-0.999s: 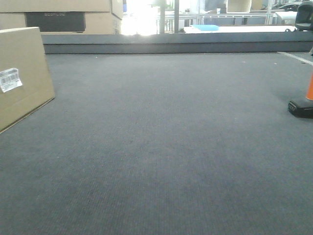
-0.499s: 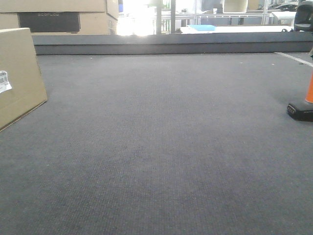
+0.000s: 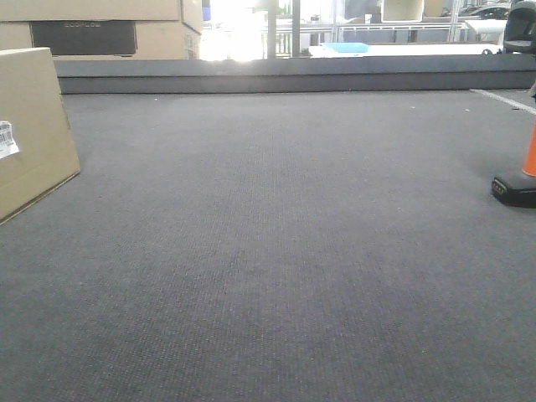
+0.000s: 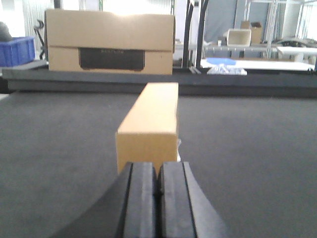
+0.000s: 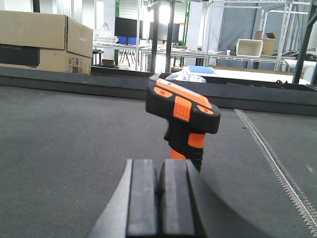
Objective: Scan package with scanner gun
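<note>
The package point(image 3: 33, 126), a plain brown box with a white label, stands on edge at the far left of the front view. In the left wrist view the package point(image 4: 148, 126) shows its narrow end straight ahead of my left gripper point(image 4: 158, 171), which is shut and empty, just short of it. The scanner gun point(image 5: 181, 116) stands upright on the mat, orange and black, right behind my shut, empty right gripper point(image 5: 159, 171). In the front view only the scanner gun's base and orange handle point(image 3: 519, 180) show at the right edge.
Dark grey carpet covers the table point(image 3: 276, 251), with a raised dark ledge point(image 3: 293, 79) along the back. Stacked cartons with a dark printed panel point(image 4: 109, 47) sit behind the ledge. A white stitched line point(image 5: 272, 158) runs along the right.
The front view shifted a second ago, sliding the package further to the left of the picture. Over the last half second nothing has visibly moved.
</note>
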Robot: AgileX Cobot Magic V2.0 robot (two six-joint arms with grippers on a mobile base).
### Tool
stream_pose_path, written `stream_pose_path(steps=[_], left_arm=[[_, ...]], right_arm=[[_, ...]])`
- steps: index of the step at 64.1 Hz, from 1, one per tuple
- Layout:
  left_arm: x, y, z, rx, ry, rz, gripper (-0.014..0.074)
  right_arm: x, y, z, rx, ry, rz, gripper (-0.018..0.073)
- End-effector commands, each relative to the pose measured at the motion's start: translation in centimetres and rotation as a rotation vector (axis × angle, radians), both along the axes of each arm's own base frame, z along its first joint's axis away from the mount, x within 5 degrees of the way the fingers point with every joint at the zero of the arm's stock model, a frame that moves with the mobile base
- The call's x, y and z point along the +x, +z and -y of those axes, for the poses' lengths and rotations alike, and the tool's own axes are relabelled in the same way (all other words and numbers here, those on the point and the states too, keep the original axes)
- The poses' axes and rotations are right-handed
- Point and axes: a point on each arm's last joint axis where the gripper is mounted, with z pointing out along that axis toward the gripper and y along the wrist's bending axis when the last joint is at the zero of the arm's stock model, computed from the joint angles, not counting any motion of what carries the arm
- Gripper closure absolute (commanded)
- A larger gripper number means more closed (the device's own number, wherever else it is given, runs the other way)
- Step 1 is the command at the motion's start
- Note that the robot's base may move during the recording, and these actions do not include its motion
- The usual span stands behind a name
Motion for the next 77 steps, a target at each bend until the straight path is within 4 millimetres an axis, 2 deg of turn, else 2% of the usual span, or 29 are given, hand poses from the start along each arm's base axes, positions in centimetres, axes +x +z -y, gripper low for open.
stream_pose_path(steps=[1, 5, 15, 20, 26, 36, 46, 68, 77], left_arm=[[-0.1, 0.6, 0.0, -0.009, -0.006, 0.060, 0.0708], [-0.4, 1.8, 0.0, -0.016, -0.006, 0.041, 0.0708], [-1.1, 6.4, 0.0, -0.009, -0.004, -0.068, 0.0708], [-0.9, 8.7, 0.0, 0.000, 0.000, -0.101, 0.0708], [0.1, 10.6, 0.0, 0.001, 0.001, -0.161, 0.0708], [3.4, 12.8, 0.0, 0.005, 0.002, -0.322, 0.0708], [7.6, 14.4, 0.1, 0.013, 0.002, -0.435, 0.0708], [16.8, 14.4, 0.2, 0.037, 0.010, -0.700, 0.0708], [18.7, 14.7, 0.3, 0.037, 0.009, -0.715, 0.0708]], right_arm=[[-0.1, 0.2, 0.0, 0.004, 0.004, 0.025, 0.0727], [-0.1, 0.2, 0.0, 0.004, 0.004, 0.025, 0.0727], [-0.1, 0.2, 0.0, 0.004, 0.004, 0.025, 0.0727], [-0.1, 0.2, 0.0, 0.004, 0.004, 0.025, 0.0727], [-0.1, 0.2, 0.0, 0.004, 0.004, 0.025, 0.0727], [-0.1, 0.2, 0.0, 0.004, 0.004, 0.025, 0.0727], [-0.1, 0.2, 0.0, 0.004, 0.004, 0.025, 0.0727], [-0.1, 0.2, 0.0, 0.004, 0.004, 0.025, 0.0727], [-0.1, 0.2, 0.0, 0.004, 0.004, 0.025, 0.0727]])
